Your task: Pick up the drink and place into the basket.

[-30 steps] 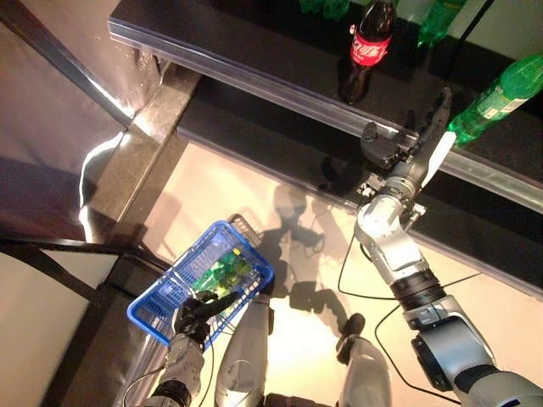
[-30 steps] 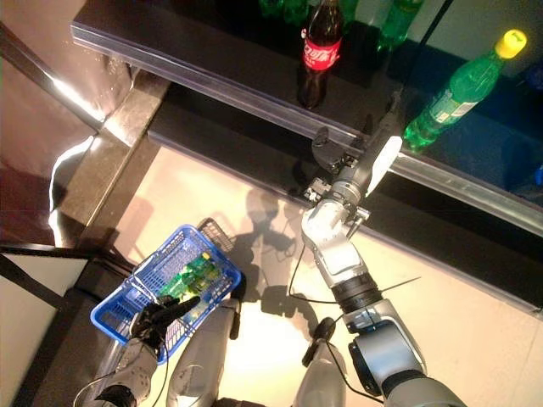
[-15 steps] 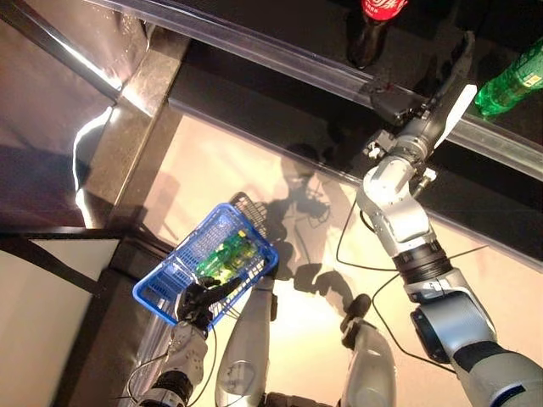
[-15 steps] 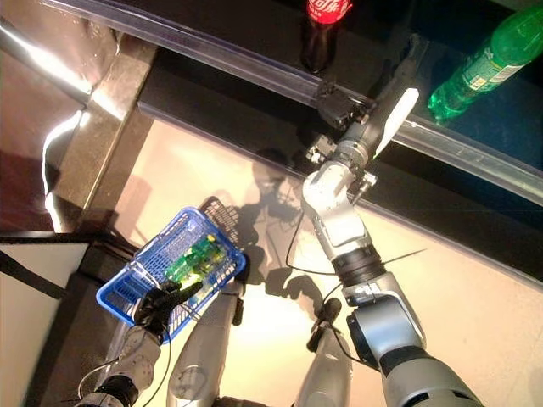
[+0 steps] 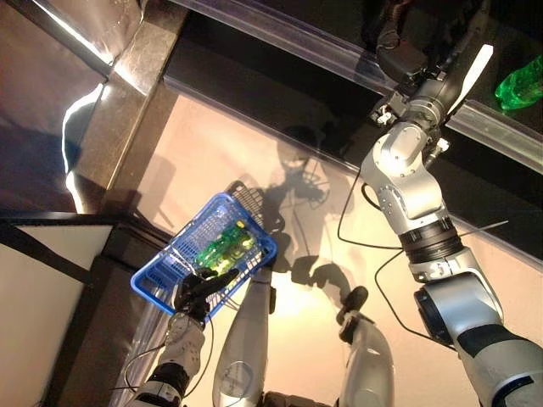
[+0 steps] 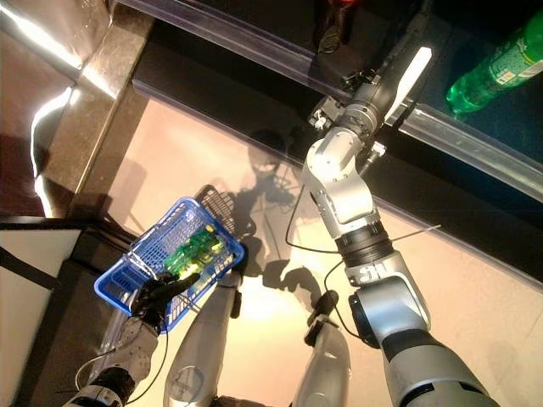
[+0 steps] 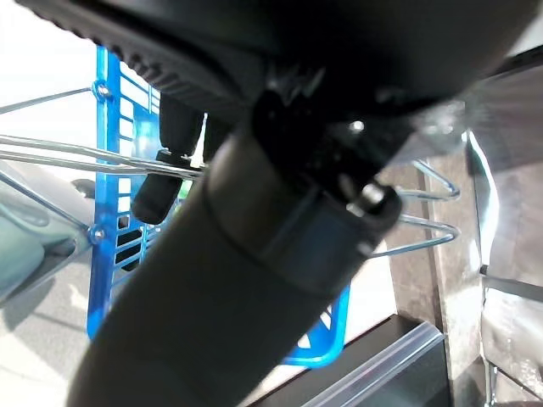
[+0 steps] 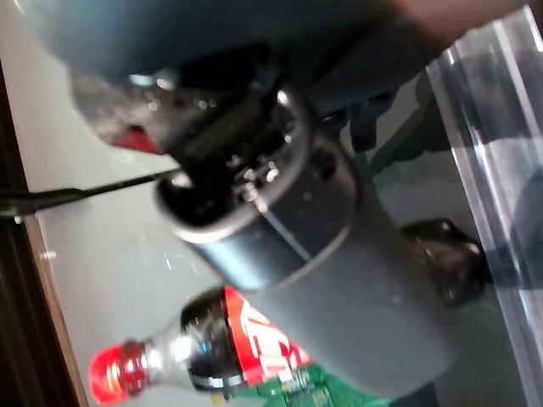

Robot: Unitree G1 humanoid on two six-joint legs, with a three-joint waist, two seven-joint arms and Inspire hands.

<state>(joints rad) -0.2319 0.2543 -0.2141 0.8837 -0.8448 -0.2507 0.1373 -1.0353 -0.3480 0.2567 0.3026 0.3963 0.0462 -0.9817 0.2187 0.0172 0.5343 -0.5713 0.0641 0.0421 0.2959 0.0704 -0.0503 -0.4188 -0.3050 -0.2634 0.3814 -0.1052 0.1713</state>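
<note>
A dark, glossy shelf (image 6: pixel 254 34) with a clear plastic strip along its front edge runs across the far side of the scene, above a pale, shiny floor (image 5: pixel 254 170). At the shelf's right end a green plastic bottle (image 6: pixel 496 64) stands upright on the dark surface, just behind the front strip. The right hand (image 6: pixel 405 72) reaches up over that front edge, its white-covered thumb standing straight out toward the green bottle without touching it; the hand is open. Its wrist view shows the drink (image 8: pixel 212 348), a dark cola bottle with a red cap and red label, standing on the shelf just past the hand's bulk, with green bottles beside it. Low on the left, the left hand (image 5: pixel 199 292) has its dark fingers curled round the thin wire handle of a blue plastic basket (image 5: pixel 165 275), a slotted, rectangular tub hanging over the floor. Green bottles (image 5: pixel 222 250) already lie inside it, toward the far end. A dark counter (image 5: pixel 51 93) with bright reflections stands at the left.
</note>
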